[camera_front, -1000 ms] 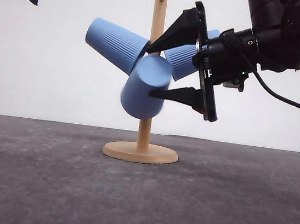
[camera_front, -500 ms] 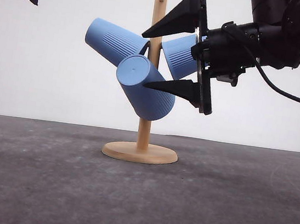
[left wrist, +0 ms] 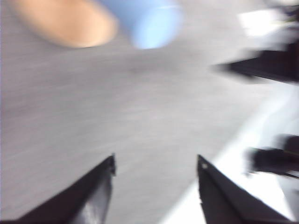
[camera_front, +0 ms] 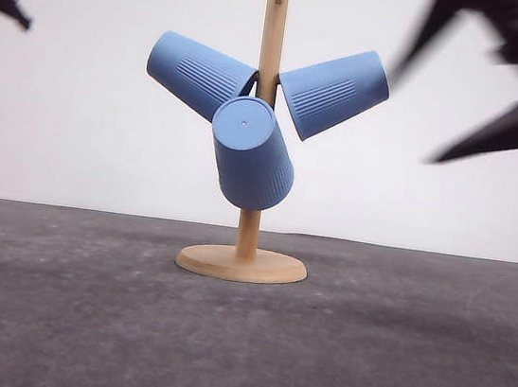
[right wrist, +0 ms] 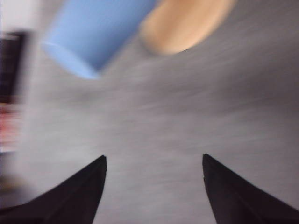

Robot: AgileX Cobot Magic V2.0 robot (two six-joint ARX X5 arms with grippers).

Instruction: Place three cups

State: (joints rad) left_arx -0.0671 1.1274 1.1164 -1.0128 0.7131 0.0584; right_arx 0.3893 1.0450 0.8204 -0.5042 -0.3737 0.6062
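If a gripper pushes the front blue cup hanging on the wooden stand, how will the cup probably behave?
The front cup hangs tilted on the wooden stand, so a push would probably swing it or slip it off. It looks like thin plastic, likely light. Its round, tapered shape suggests it would roll in a curve on the table.

A plain white wall (camera_front: pixel 72 159) fills the background of the front view, evenly lit and free of marks. Below it stretches the bench (camera_front: pixel 239 344), covered in a dark grey, slightly mottled surface that meets the wall in a straight horizontal line. In both wrist views the same grey surface (left wrist: pixel 117 116) appears streaked with blur, lighter under the soft, diffuse light.
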